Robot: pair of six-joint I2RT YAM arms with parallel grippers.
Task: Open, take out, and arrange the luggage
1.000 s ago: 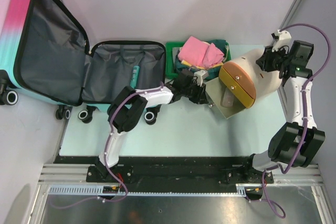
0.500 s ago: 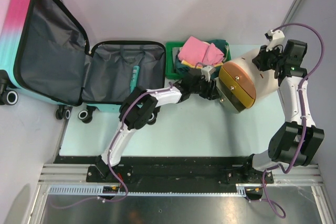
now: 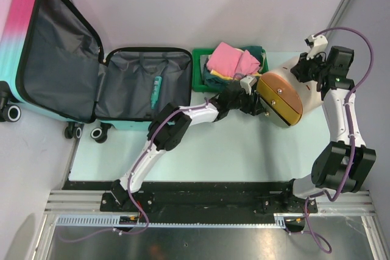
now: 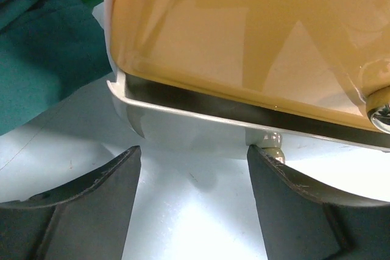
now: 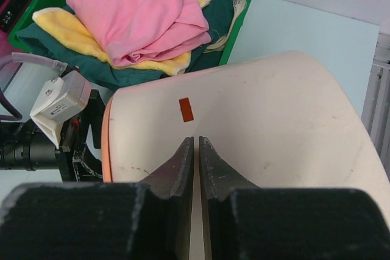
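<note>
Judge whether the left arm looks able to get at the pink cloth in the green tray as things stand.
Probably yes: the left gripper is open beside the green tray, and the pink cloth tops the pile, uncovered.

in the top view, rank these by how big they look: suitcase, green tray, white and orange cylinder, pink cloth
1. suitcase, by far
2. white and orange cylinder and green tray: about alike, tray partly covered, so not ranked
3. pink cloth, smallest

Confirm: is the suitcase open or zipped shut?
Open. The luggage is splayed into two halves with the grey lining exposed; one half lies flat, the other stands tilted at the left.
</note>
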